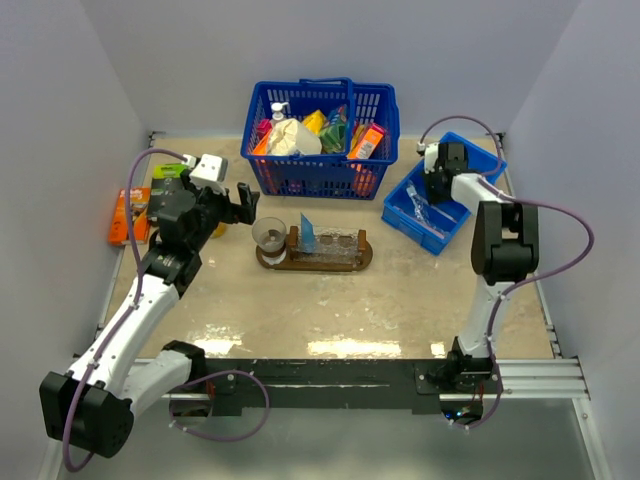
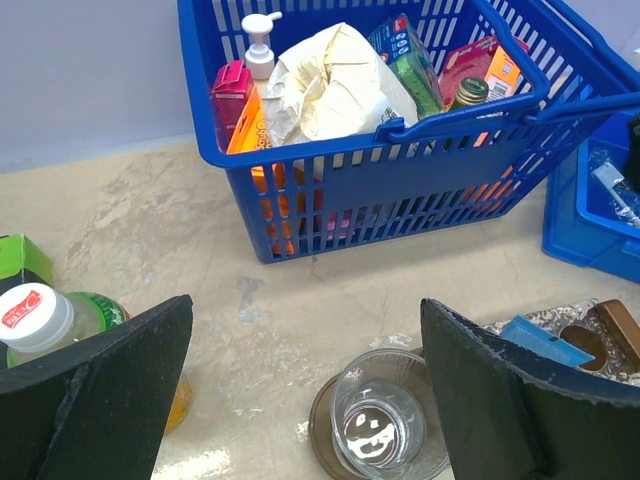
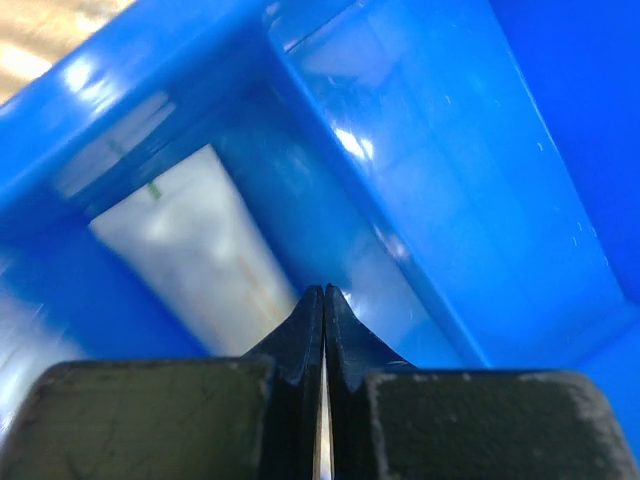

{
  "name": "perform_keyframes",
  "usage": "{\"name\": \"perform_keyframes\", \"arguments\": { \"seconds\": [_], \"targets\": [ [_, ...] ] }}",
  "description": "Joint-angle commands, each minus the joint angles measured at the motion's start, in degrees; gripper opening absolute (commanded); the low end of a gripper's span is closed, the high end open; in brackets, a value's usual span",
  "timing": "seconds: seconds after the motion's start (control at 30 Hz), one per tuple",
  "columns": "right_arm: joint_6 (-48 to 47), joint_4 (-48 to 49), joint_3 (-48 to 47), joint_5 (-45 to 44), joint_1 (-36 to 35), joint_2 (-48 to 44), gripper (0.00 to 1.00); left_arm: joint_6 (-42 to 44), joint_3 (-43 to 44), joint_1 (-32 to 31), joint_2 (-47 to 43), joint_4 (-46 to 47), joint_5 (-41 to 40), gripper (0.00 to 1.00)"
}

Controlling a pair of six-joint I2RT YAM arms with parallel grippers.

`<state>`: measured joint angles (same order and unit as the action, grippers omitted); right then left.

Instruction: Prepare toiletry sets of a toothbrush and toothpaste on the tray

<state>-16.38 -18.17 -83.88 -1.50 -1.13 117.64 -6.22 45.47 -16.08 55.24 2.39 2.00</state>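
Observation:
The dark wooden tray (image 1: 365, 255) lies in the middle of the table with a clear glass cup and a holder on it. A flat blue tube (image 1: 308, 233) stands in the holder. My left gripper (image 1: 243, 203) hovers wide open just left of the tray's end cup (image 2: 385, 425), holding nothing, and the tube (image 2: 545, 340) shows by its right finger. My right gripper (image 1: 437, 185) is down inside the blue bin (image 1: 400, 215), shut (image 3: 324, 290). A whitish tube (image 3: 190, 240) and a clear-wrapped item (image 3: 430, 160) lie to its left. I cannot make out a toothbrush or anything pinched.
A blue basket (image 1: 310, 175) full of groceries stands behind the tray. A white-capped bottle (image 2: 40, 320) and a green box (image 2: 20, 260) sit near the left gripper. An orange pack (image 1: 125, 215) lies at the far left edge.

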Motion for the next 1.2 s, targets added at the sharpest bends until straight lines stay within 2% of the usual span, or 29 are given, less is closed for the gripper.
{"name": "perform_keyframes", "arguments": {
  "seconds": [0.0, 0.43, 0.63, 0.8, 0.9, 1.03, 1.17],
  "targets": [
    [3.4, 4.9, 2.7, 3.2, 0.2, -8.6, 0.0, 1.3, -0.2, 0.4, -1.3, 1.8, -1.0, 1.0],
    [5.0, 2.4, 1.9, 6.2, 0.8, -9.5, 0.0, 1.2, -0.5, 0.4, -1.9, 2.1, -1.3, 1.0],
    [3.2, 0.7, 0.9, 6.3, 0.7, -8.8, 0.0, -0.8, -2.5, 0.4, -2.2, 6.3, -1.8, 1.0],
    [2.3, -4.1, -2.0, 6.9, 0.7, -5.9, 0.04, -3.2, -3.3, 0.4, -2.1, 12.1, -1.9, 1.0],
    [2.8, -4.4, -1.6, 6.8, 0.8, -5.8, 0.13, -4.4, -3.8, 0.4, -0.2, 17.7, -4.6, 1.0],
    [2.9, -6.3, -3.7, 3.9, 0.7, -2.7, 0.2, -3.7, -4.0, 0.4, 3.8, 26.2, -7.4, 1.0],
    [0.1, -12.4, -9.4, 1.6, 0.7, 2.0, 0.27, 0.1, -4.4, 0.3, 8.4, 36.1, -5.6, 1.0]
  ]
}}
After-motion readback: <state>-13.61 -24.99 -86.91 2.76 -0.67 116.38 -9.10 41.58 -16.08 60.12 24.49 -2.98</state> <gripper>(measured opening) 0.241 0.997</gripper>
